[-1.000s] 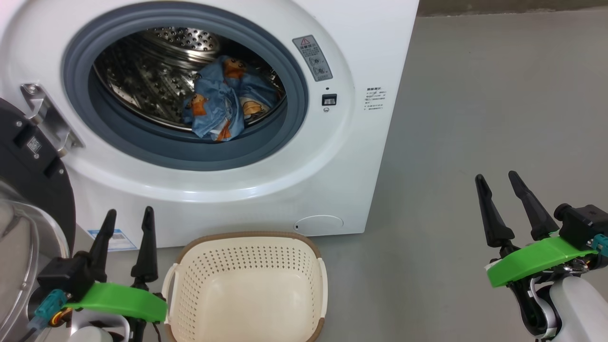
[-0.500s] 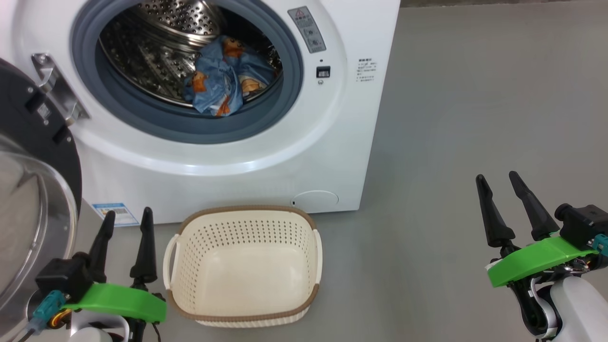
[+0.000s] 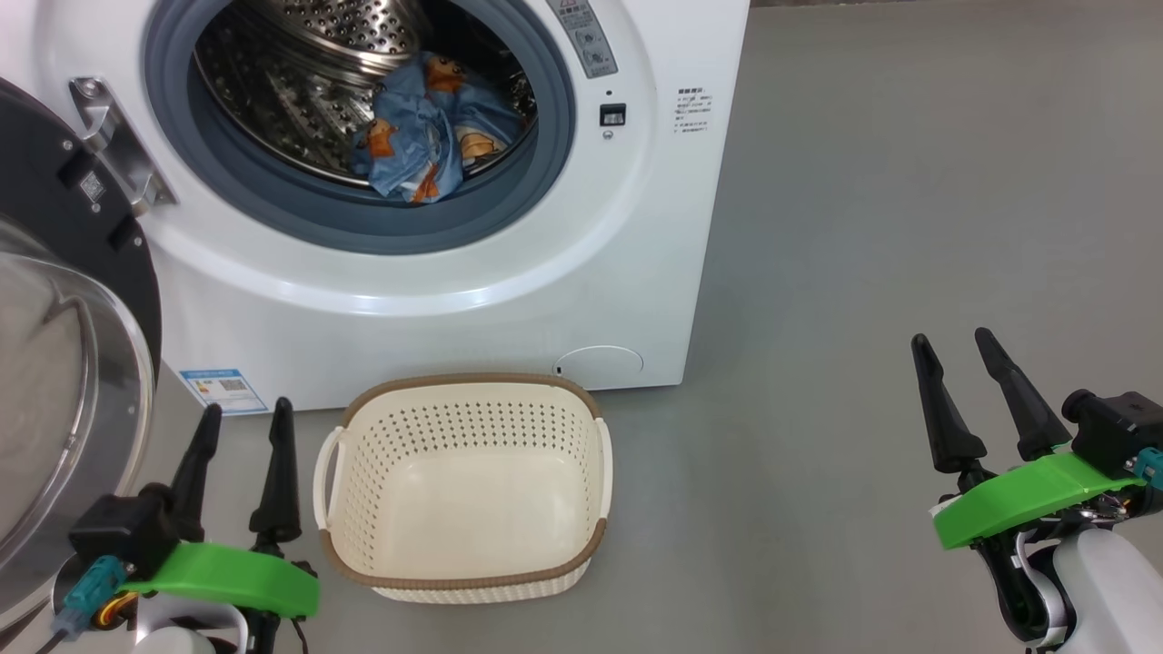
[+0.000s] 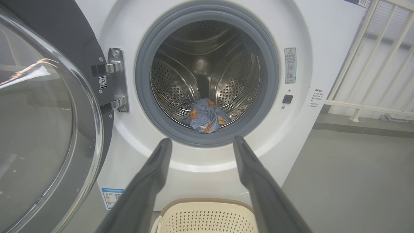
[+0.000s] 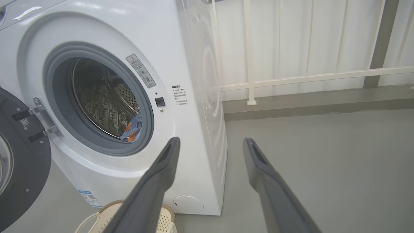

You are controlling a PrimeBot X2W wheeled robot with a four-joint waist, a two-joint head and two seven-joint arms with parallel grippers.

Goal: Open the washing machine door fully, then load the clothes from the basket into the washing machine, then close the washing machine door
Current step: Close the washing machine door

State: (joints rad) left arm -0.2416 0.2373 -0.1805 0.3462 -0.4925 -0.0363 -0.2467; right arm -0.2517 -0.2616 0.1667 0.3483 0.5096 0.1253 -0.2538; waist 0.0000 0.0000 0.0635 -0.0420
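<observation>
Lying crumpled in the bottom of the steel drum, close behind its front lip, the clothes are a soft wad of light blue fabric printed with orange-brown figures; the folds hide most of the print. The drum's perforated wall is shiny and ribbed, and the head view's upper edge cuts off its top. A matte grey door seal rings the mouth of the washing machine, a smooth white box standing on the grey floor. The washing machine door hangs swung wide at the machine's left on a metal hinge. It is a black ring around a bulging clear glass bowl, partly cut off at the frame's edge and blurred by reflections. The basket stands on the floor just before the machine's lower front edge. It is a rounded cream plastic rectangle with perforated walls and a brown woven-look rim, its smooth bottom showing. The left hand, beside the basket's left handle, is released, its long dark tapered fingers spread. The right hand, well apart over the floor, is likewise spread and grasps nothing.
</observation>
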